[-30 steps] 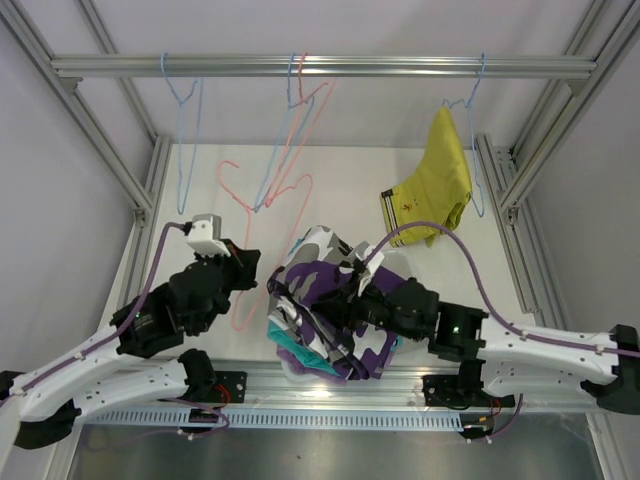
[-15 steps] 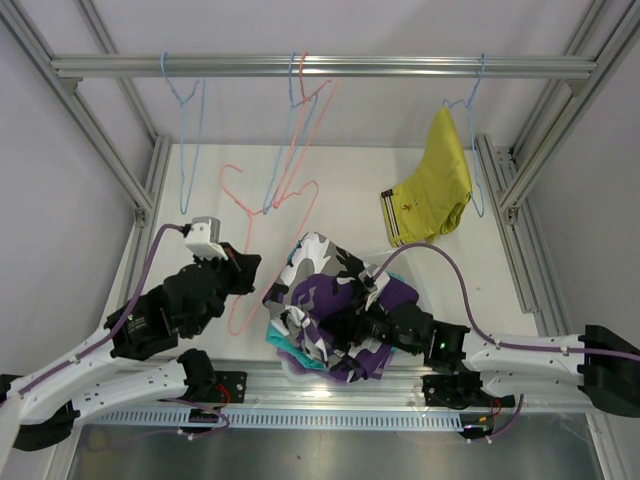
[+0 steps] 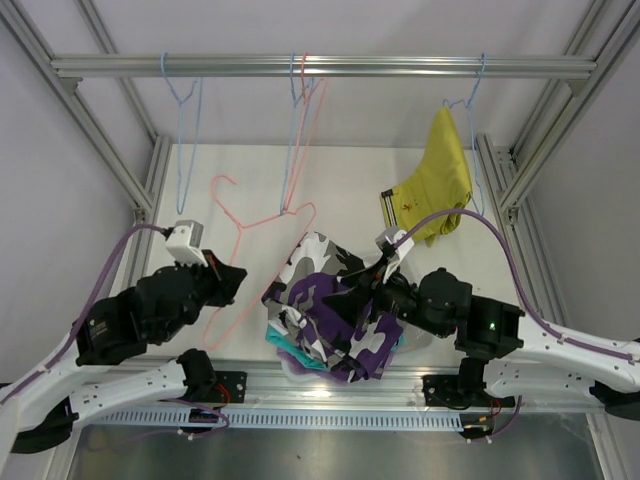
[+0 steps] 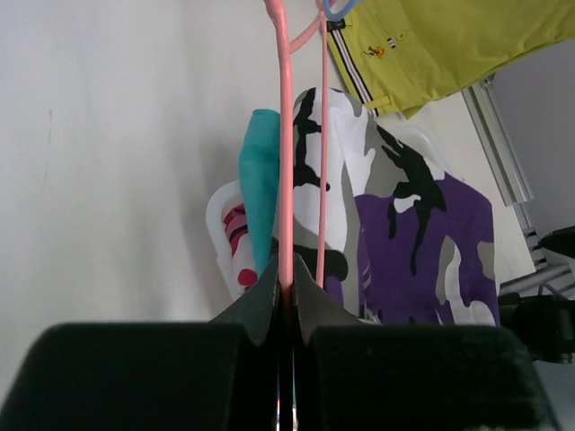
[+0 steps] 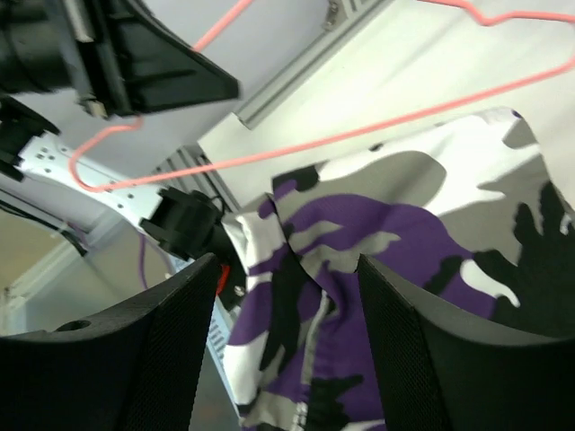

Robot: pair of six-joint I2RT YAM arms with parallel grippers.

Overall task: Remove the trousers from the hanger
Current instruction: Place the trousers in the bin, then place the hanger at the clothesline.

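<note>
One grip: left end effector (image 4: 286,280) clamps pink hanger (image 4: 285,135), right end effector (image 5: 287,265) gapes above camo trousers (image 5: 359,215); only top view shows rail (image 3: 320,66).

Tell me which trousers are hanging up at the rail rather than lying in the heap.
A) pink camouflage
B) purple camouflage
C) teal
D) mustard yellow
D: the mustard yellow trousers dangle below the rail at the back right, while the other pairs lie heaped on the table.
</note>
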